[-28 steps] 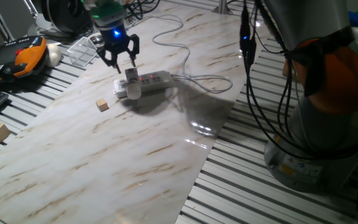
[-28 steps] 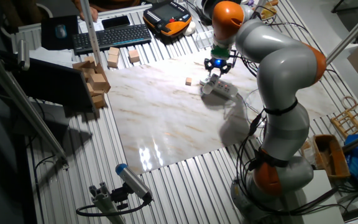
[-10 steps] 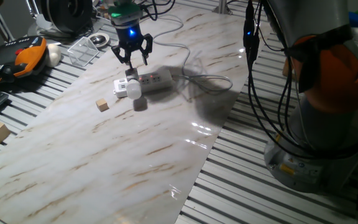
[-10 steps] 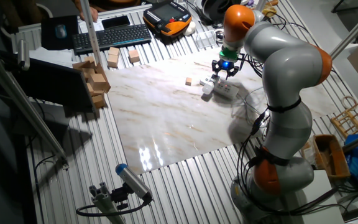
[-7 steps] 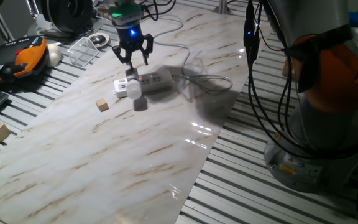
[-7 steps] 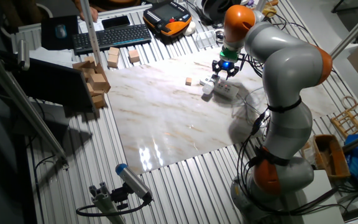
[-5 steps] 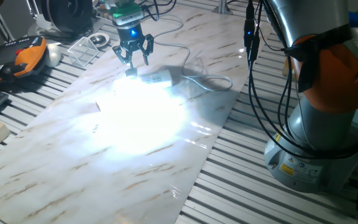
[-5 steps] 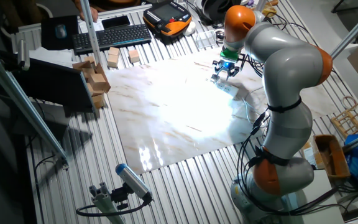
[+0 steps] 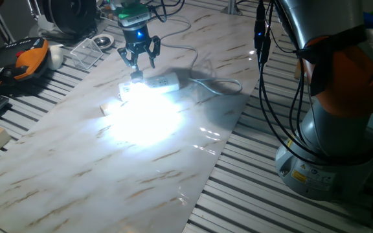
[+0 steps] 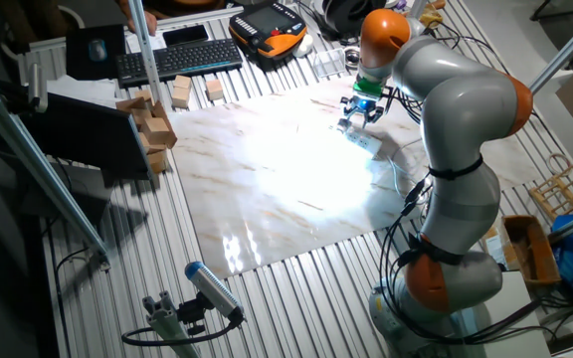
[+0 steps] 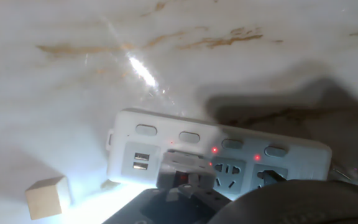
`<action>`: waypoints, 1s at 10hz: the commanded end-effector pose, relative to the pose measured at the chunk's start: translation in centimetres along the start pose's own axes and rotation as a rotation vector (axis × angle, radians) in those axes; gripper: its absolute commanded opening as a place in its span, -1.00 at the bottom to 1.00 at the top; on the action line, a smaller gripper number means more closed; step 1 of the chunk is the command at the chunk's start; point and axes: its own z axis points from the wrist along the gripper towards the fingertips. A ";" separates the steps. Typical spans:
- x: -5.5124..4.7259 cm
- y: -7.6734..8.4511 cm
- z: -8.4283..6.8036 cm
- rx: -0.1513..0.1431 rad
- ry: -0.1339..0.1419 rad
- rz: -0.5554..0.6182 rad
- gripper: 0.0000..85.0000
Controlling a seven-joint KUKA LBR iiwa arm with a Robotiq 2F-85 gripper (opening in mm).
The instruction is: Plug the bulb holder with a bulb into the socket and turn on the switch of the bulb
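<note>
The socket (image 9: 164,81) is a long white power strip lying on the marble board, also seen in the hand view (image 11: 241,152) with red indicator lights on. The white bulb holder (image 11: 182,163) stands plugged into the strip near its USB end. The bulb (image 9: 129,92) is lit, and its white glare hides its shape and floods the board. My gripper (image 9: 141,63) hangs just above the holder with its fingers spread and nothing between them; it also shows in the other fixed view (image 10: 359,111). Its dark fingers (image 11: 278,202) fill the bottom of the hand view.
A small tan wooden cube (image 11: 47,197) lies left of the strip. The strip's white cord (image 9: 212,82) loops to the right. A clear plastic box (image 9: 86,52), an orange-black pendant (image 9: 24,58), a keyboard (image 10: 177,60) and wooden blocks (image 10: 152,119) lie off the board.
The bulb has switched from dark to lit, throwing bright glare over the board. My gripper moved from over the bulb end to above the holder and now holds still.
</note>
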 end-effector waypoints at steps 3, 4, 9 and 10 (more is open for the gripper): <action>0.6 0.7 -1.4 0.012 -0.007 0.009 0.20; 1.1 1.2 -1.8 0.006 -0.001 0.008 0.20; 5.1 5.9 -4.4 -0.014 0.000 -0.272 -0.20; 5.7 6.4 -4.3 -0.002 -0.027 -0.334 -0.20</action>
